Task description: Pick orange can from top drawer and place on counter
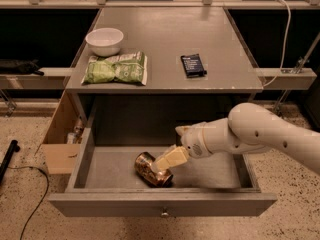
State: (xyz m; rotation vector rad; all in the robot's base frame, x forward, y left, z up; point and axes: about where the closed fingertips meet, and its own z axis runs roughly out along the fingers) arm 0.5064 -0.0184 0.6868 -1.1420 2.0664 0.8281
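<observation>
Camera view. Stands open at the near edge: top drawer (161,203), grey front panel facing forward, small metal knob (163,214) at its centre. Lies tilted on the drawer floor, left of the middle and close to the front panel: orange can (149,170), one end pointing far-left. Reaches in from the right: white arm (260,134), ending in the cream gripper (168,160), down inside the drawer and touching the upper right side of the can. Cannot tell whether clenched on the can or released.

Spreads out beyond the drawer: counter (165,29), grey and flat. Holds a white bowl (104,41) at the far left, a green snack bag (116,68) just nearer than the bowl, and a dark blue flat packet (193,65) to the right, well apart from the bag. Sits on the floor left of the drawer: open cardboard box (59,144). Hangs at the far right: pale cable (286,29).
</observation>
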